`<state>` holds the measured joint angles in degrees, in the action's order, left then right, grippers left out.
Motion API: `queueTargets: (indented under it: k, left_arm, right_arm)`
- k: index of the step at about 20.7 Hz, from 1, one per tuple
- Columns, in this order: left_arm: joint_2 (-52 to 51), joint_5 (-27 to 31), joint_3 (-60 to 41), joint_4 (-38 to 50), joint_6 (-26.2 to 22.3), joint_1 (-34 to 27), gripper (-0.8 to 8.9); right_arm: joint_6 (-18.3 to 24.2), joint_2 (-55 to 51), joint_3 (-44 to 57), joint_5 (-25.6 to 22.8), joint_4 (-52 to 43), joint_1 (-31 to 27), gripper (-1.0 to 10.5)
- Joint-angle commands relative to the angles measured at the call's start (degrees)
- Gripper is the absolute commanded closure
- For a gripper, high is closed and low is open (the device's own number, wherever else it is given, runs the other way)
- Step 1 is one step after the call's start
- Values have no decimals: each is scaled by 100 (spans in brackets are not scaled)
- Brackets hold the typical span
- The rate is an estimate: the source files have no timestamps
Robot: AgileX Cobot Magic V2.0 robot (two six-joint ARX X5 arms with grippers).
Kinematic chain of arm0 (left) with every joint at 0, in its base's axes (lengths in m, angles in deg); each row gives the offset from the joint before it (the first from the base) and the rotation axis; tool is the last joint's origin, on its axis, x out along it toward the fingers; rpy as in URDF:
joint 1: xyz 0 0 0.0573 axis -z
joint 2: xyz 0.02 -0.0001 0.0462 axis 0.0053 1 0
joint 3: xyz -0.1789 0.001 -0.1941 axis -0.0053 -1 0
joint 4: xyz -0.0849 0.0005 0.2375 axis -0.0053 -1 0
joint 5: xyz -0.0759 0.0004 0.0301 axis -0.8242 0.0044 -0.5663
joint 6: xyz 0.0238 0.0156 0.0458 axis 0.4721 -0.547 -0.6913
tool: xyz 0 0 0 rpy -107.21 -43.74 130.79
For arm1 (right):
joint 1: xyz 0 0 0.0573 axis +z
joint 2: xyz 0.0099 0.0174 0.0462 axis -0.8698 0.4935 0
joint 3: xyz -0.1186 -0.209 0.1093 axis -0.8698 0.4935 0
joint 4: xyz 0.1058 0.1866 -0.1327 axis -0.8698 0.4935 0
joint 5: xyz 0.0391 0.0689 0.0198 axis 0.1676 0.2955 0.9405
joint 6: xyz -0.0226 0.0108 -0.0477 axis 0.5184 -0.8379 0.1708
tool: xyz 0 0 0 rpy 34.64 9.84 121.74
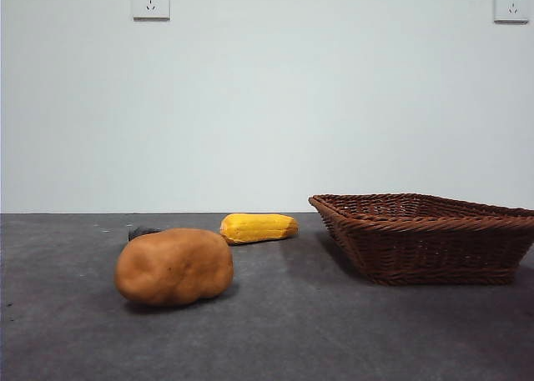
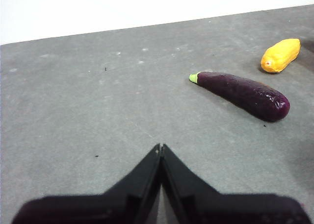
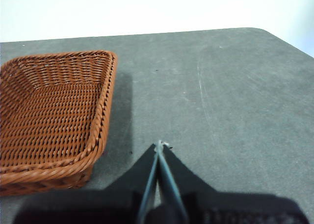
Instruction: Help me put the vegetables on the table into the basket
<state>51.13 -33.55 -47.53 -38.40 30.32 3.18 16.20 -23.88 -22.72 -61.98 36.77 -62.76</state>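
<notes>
The orange-brown potato-like lump point(image 1: 174, 266) lies on the dark grey table point(image 1: 275, 339) at the front left. The yellow corn-cob-like oblong point(image 1: 259, 228) lies behind it; it also shows in the left wrist view point(image 2: 280, 55). A small dark piece point(image 1: 143, 232) peeks out behind the lump; the left wrist view shows it as a dark purple eggplant point(image 2: 243, 94) with a green tip. The brown wicker basket point(image 1: 425, 235) stands at the right and is empty point(image 3: 49, 116). My left gripper point(image 2: 160, 148) is shut above bare table. My right gripper point(image 3: 159, 145) is shut beside the basket.
A white wall with two sockets point(image 1: 150, 0) stands behind the table. The table's rounded far corner point(image 3: 265, 33) shows in the right wrist view. Neither arm shows in the front view.
</notes>
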Motion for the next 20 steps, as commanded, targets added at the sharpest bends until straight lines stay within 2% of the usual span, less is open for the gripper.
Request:
queueTargets:
  k: [1,4,9,11,17,20]
  left_arm:
    - [7,11,-61,46,-61,-17,817]
    - [7,7,-59,68,55,-17,817]
    - [7,11,-61,153,675,-17,817]
    - [7,11,-61,170,734,-17,817]
    - [9,-2,-35,48,787,-17,818]
    - [33,13,13,-4,1132,-17,819]
  right_arm:
    - [-35,-9,68,-24,-28,-11,945]
    - [-37,-9,68,-20,-35,-9,946]
    - [-42,-9,68,-17,-52,-9,946]
    - [-98,-9,68,9,-37,-9,946]
    - [-1071,4,68,133,-4,-9,946]
    - [-1626,4,68,131,-37,-9,946]
